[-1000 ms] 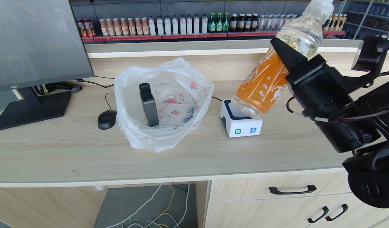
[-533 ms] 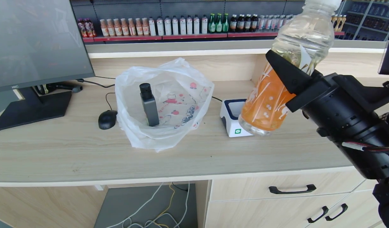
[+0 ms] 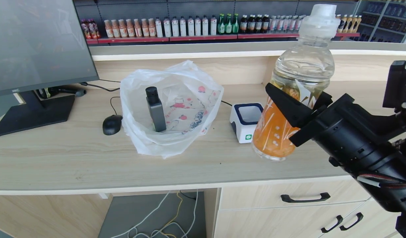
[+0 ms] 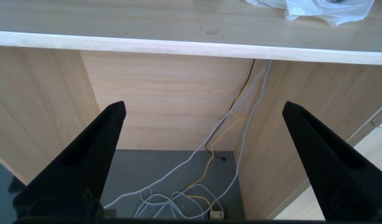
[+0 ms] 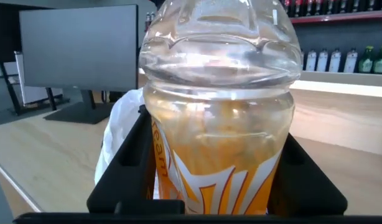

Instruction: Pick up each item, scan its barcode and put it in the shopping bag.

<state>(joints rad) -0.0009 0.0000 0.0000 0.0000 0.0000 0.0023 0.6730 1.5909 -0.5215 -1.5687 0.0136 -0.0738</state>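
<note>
**Right arm swings the held drink bottle upright, off the scanner**

Nearest the robot, the left gripper (image 4: 203,109) is held in front of, and higher than, the light wood-grain counter (image 3: 57,158). Its two black fingers are spread wide with nothing between them, and loose cables lie on the floor underneath.

Above the counter's front right part, the right gripper (image 3: 297,94) is clamped around the clear plastic drink bottle with an orange label and a white cap (image 3: 302,69). One black finger sits on each side of the label. One second ago the bottle leaned steeply, cap up and to the right, with its base over the scanner's window. Half a second ago it was halfway up. It now stands nearly upright, lower and closer to the counter's front edge. Its base is clear of the counter. The right wrist view looks straight at the bottle (image 5: 219,62) gripped between the fingers (image 5: 125,162).

Just behind and to the left of the bottle sits the small white box scanner with a dark window on top (image 3: 244,120), its window now uncovered.

Further left, the translucent white plastic shopping bag (image 3: 189,99) is unmoved, open at the top. A dark grey bottle with a black cap (image 3: 155,110) stands upright inside it. A black computer mouse (image 3: 111,125) lies just beside the bag.
</note>
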